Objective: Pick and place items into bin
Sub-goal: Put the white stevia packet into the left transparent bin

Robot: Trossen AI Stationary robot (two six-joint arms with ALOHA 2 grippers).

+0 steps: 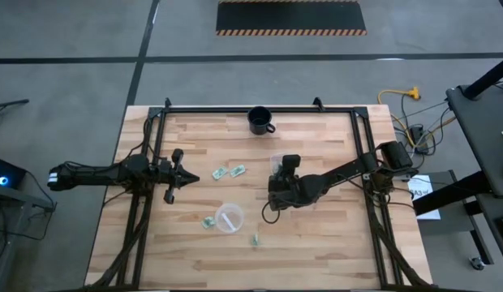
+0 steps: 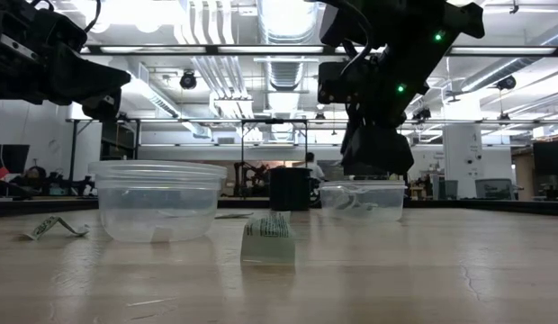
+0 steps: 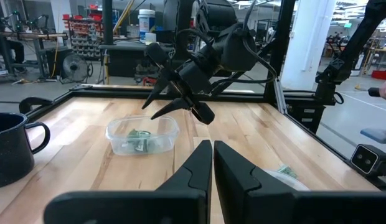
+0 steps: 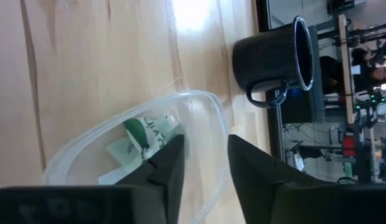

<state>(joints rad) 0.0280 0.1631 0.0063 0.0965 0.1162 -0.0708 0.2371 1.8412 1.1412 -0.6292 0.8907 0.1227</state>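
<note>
Right hand point(image 3: 180, 102) hangs over the clear plastic bin point(image 3: 143, 134), fingers parted and empty, green-and-white wrapped pieces point(image 4: 140, 146) inside; best lift straight up. Left hand point(image 1: 189, 176) waits clenched.

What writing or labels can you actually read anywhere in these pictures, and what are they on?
None can be read.
Green and white wrapped pieces in the clear bin: print too blurred.
Wrapped piece standing on the table: markings too small.
Black mug: no lettering visible.
</note>
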